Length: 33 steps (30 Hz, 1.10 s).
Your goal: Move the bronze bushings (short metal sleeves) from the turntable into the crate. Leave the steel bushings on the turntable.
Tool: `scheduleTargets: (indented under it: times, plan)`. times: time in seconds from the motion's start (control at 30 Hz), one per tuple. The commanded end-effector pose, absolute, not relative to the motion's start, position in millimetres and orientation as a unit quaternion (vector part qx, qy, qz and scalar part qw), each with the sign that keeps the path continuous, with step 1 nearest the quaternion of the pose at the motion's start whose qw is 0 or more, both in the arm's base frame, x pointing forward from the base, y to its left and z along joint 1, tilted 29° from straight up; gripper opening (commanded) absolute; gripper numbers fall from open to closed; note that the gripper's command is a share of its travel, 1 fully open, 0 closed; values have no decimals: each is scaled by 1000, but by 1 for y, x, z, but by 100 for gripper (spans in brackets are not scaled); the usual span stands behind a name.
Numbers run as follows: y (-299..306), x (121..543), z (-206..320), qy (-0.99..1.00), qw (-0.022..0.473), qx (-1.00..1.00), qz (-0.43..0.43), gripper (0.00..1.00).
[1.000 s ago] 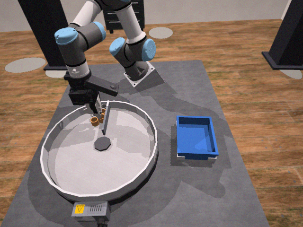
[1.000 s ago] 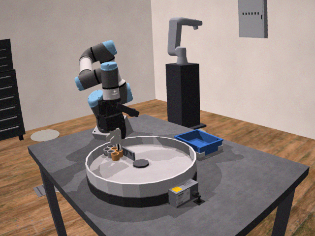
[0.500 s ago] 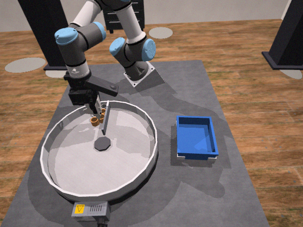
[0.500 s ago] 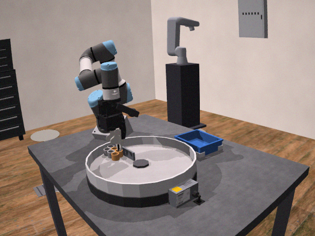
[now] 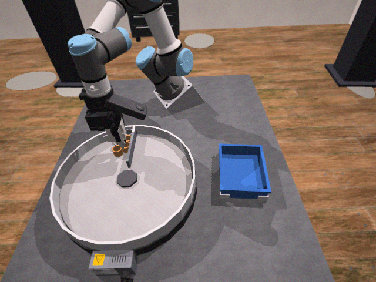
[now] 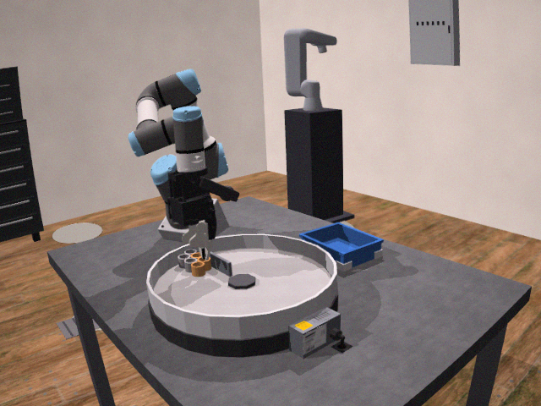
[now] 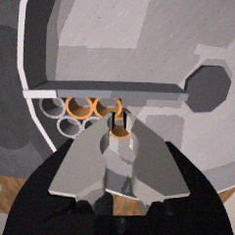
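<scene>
Turntable: the pale, walled turntable (image 5: 123, 242) (image 6: 240, 326) (image 7: 22, 49) stands on the left of the bench (image 5: 242, 258) (image 6: 415, 319) in the top view; the wrist view cuts off much of it.
Steel bushings: three show at the outer end of the cluster in the exterior view. One steel bushing (image 6: 183, 266) (image 7: 70, 134) is plain there; the wrist view half covers another behind the gripper's left-hand plate in that picture.
Bronze bushings: all three are on the turntable. The foremost bronze bushing (image 5: 117, 153) (image 6: 198, 271) (image 7: 119, 134) is partly covered in the wrist view; the other two line the divider.
Gripper: the gripper (image 5: 123, 144) (image 6: 204, 255) (image 7: 118, 113) is low over the bronze bushings, its fingers nearly together. Whether a thin rim sits between the tips is hard to make out.
Divider: the upright grey divider (image 5: 131, 150) (image 6: 221, 263) (image 7: 122, 93) runs beside the cluster toward the dark hub (image 5: 127, 178) (image 6: 241, 281) (image 7: 208, 88).
Crate: the blue crate (image 5: 244, 191) (image 6: 360, 255) stands apart, right of the turntable, with no bushing in it; it is outside the wrist view.

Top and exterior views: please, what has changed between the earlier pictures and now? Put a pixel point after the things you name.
Nothing has clearly moved, and I see nothing newly grasped or released. The gripper (image 5: 124, 144) (image 6: 204, 256) (image 7: 118, 113) stays, nearly shut, at the bronze bushings (image 5: 117, 152) (image 6: 198, 270) (image 7: 119, 135). The crate (image 5: 245, 191) (image 6: 344, 249) stays in place, without bushings.
</scene>
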<state>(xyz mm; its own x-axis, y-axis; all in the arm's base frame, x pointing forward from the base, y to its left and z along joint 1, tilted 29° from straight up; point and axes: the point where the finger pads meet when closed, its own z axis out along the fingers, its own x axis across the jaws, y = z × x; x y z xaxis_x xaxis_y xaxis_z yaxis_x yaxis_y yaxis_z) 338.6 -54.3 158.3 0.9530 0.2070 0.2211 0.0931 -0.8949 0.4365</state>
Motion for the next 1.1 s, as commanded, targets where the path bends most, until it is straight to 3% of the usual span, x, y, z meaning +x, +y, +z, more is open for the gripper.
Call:
scheduleTargets:
  times: [0.0,1.07]
  plan:
    - [-55,339,157,78,215,964,132,6]
    - [-64,346,137,78,215,964,132,6]
